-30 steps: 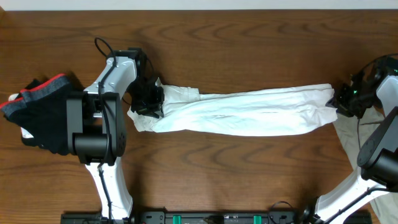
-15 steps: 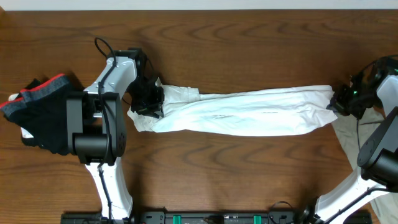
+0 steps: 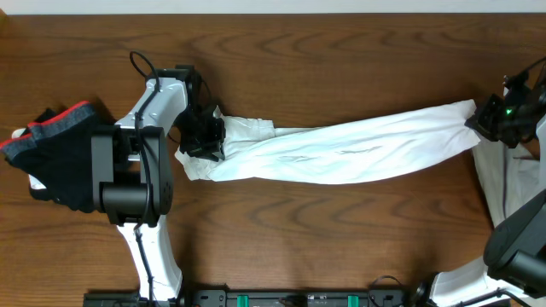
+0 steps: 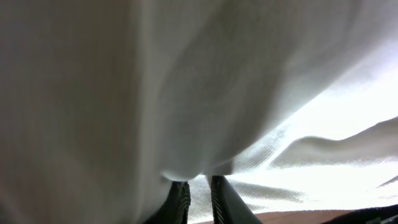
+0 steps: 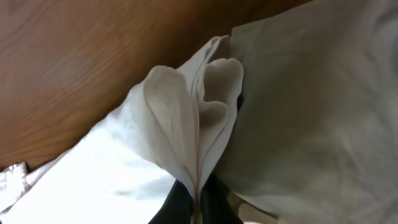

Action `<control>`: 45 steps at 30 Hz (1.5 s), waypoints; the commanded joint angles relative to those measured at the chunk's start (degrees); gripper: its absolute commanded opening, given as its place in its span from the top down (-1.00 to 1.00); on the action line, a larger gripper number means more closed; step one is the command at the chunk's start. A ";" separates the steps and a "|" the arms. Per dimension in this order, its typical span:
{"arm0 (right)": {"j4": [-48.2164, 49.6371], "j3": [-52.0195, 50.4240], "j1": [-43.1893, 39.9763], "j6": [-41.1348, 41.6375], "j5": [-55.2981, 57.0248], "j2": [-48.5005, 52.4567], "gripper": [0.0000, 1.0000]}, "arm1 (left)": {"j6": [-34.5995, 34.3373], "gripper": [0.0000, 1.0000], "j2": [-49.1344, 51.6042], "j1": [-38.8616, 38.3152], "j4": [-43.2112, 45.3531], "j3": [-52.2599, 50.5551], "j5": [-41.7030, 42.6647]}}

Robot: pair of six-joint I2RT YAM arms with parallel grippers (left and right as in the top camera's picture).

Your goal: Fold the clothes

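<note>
A long white garment (image 3: 341, 153) lies stretched across the middle of the tabletop (image 3: 341, 60), bunched lengthwise into a thick band. Its left end is crumpled into loose folds; its right end slants toward the far edge.

My left end effector (image 3: 203, 136) is pinched narrow on the crumpled left end. In the left wrist view, white cloth fills almost the whole frame and drapes over the two dark fingertips, which sit close together. My right end effector (image 3: 488, 119) is closed tight on the right end. In the right wrist view, several layers of cloth are gathered into a fan of folds that runs down between the fingertips.

Beside the right end, a second pale cloth (image 3: 495, 179) hangs over the tabletop's right edge, partly under my right arm. Well apart, at the far left, a dark garment with red trim (image 3: 51, 153) sits in a heap.

The tabletop is dark brown wood with bold wavy grain. A pale strip (image 3: 273, 5) runs along the top of the overhead view; I cannot tell what it is. A dark rail (image 3: 299, 298) with green parts crosses the bottom, between my arm bases.
</note>
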 commanded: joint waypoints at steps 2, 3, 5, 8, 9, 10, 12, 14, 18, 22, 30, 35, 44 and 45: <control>0.07 0.70 0.59 0.00 -1.05 0.00 0.97 | 0.55 0.67 0.22 0.04 -0.04 -0.33 -0.50; 0.09 0.70 0.59 -0.02 -0.87 0.00 0.97 | 0.55 0.67 0.22 0.04 -0.04 -0.33 -0.50; 0.15 0.70 0.59 -0.02 -0.42 0.00 0.95 | 0.57 0.67 0.22 0.04 -0.04 -0.33 -0.50; 0.22 0.70 0.59 -0.02 1.09 0.02 0.93 | 0.55 0.67 0.22 0.04 -0.04 -0.33 -0.50; 0.22 0.70 0.59 -0.02 1.60 0.02 0.92 | 0.55 0.67 0.22 0.04 -0.02 -0.33 -0.50; 0.22 0.70 0.59 -0.02 1.97 0.02 0.92 | 0.55 0.67 0.22 0.04 -0.04 -0.33 -0.50; 0.20 0.70 0.59 -0.07 2.89 0.02 0.83 | 0.55 0.67 0.22 0.04 -0.04 -0.33 -0.50; 0.20 0.70 0.57 -0.04 4.70 0.02 0.68 | 0.55 0.67 0.22 0.04 -0.04 -0.33 -0.50; 0.24 0.70 0.35 -0.04 8.63 0.02 0.48 | 0.55 0.67 0.22 0.04 -0.07 -0.33 -0.50; 0.48 0.72 -0.11 -0.24 11.67 0.02 0.40 | 0.55 0.67 0.22 0.04 -0.17 -0.33 -0.50; 0.61 -0.52 -2.29 -0.22 13.92 0.44 0.97 | 0.55 0.67 0.22 0.04 -0.20 -0.33 -0.50; 1.79 -2.82 -3.23 -0.24 13.84 4.33 0.97 | 0.55 0.67 0.22 0.04 -0.20 -0.33 -0.50; 4.74 -3.08 -3.34 -2.16 12.09 17.88 0.97 | 0.55 0.67 0.22 0.04 -0.24 -0.33 -0.50; 5.66 -3.08 -3.50 -2.12 12.33 18.62 0.98 | 0.52 0.67 0.22 0.04 -0.26 -0.33 -0.50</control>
